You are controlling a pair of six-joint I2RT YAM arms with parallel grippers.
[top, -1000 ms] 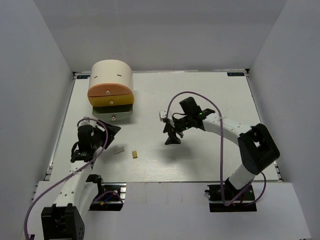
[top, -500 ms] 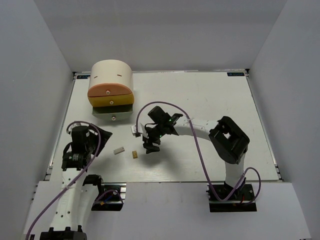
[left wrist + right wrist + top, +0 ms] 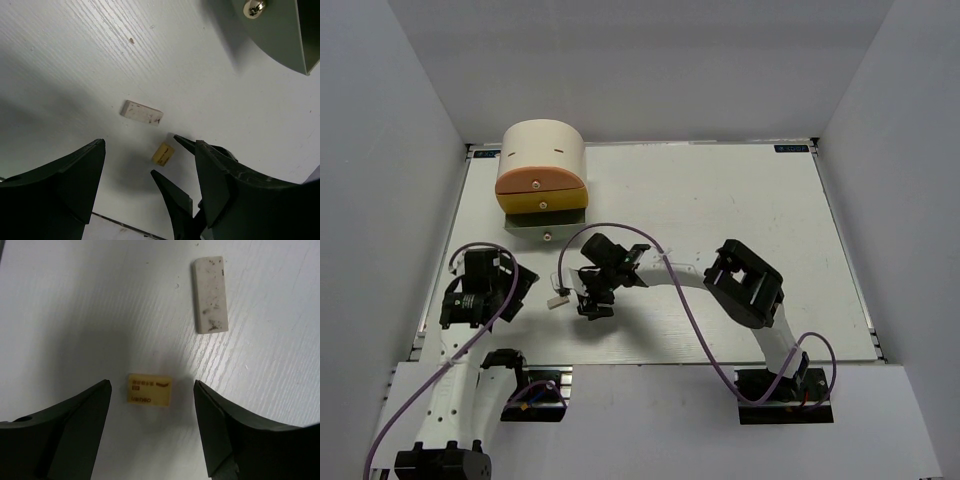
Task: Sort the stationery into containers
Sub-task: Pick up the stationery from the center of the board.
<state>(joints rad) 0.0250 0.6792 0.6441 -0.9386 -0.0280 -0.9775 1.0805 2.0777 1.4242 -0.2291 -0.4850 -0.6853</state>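
A tan block (image 3: 149, 388) with dark print lies flat on the white table. My right gripper (image 3: 152, 386) is open over it, one finger on each side, neither touching it. A grey, smudged block (image 3: 210, 294) lies a short way beyond. From above, the right gripper (image 3: 590, 303) hides the tan block, and the grey block (image 3: 557, 299) shows just to its left. My left gripper (image 3: 515, 290) is open and empty, left of both blocks; its camera sees the grey block (image 3: 142, 111), the tan block (image 3: 163, 153) and the right gripper's fingertips (image 3: 172, 190). The cream drum (image 3: 542, 150) stands at the far left.
Against the drum's front are stacked an orange tray (image 3: 542, 183), a yellow tray (image 3: 545, 203) and a grey-green tray (image 3: 548, 228) pulled out lowest, each with a small knob. The grey-green tray (image 3: 280, 35) shows in the left wrist view's top right corner. Grey walls enclose the table.
My right arm has swung left from the table's middle and come down over the tan block. My left arm has drawn back toward the near left.
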